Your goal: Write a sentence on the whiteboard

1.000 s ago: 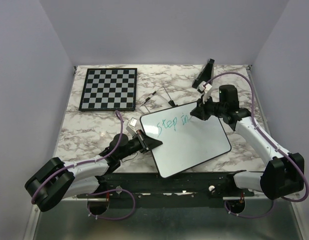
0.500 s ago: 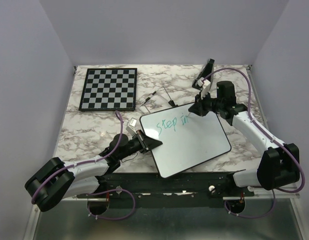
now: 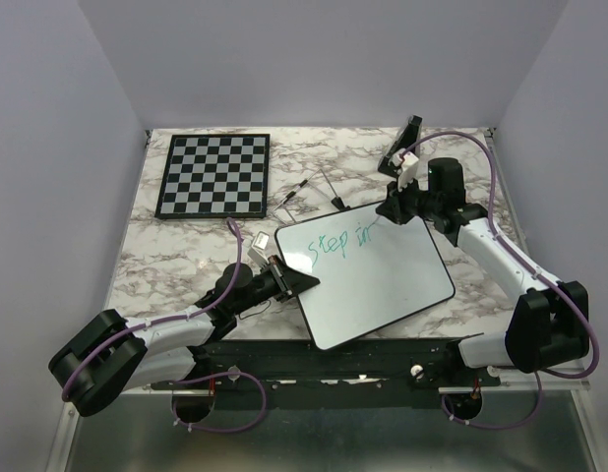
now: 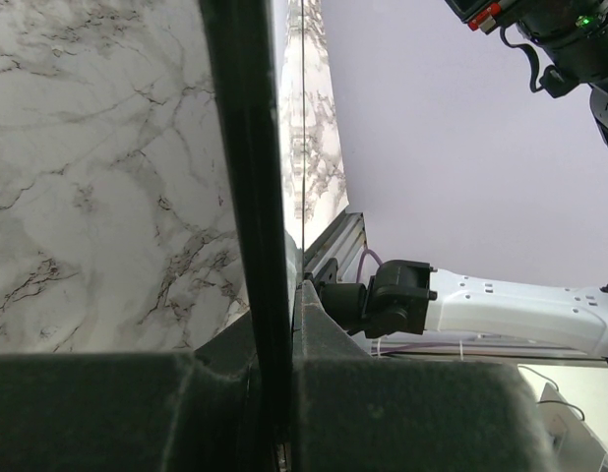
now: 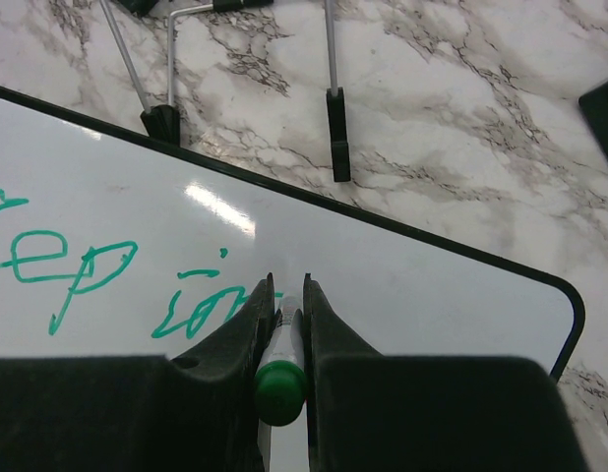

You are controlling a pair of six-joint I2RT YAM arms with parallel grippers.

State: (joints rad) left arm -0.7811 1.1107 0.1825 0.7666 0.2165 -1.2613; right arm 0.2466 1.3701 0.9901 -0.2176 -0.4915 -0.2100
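Observation:
The whiteboard lies tilted on the marble table, its near left edge held by my left gripper, which is shut on its black rim. Teal words "Step in" run along its upper part. My right gripper is shut on a green-capped marker, tip down on the board just right of the "in".
A black-and-white chessboard lies at the back left. A black object stands at the back right. Thin silver stand legs and a pen lie on the table behind the board.
My right gripper has moved slightly toward the board's upper edge. The left arm and board have not moved.

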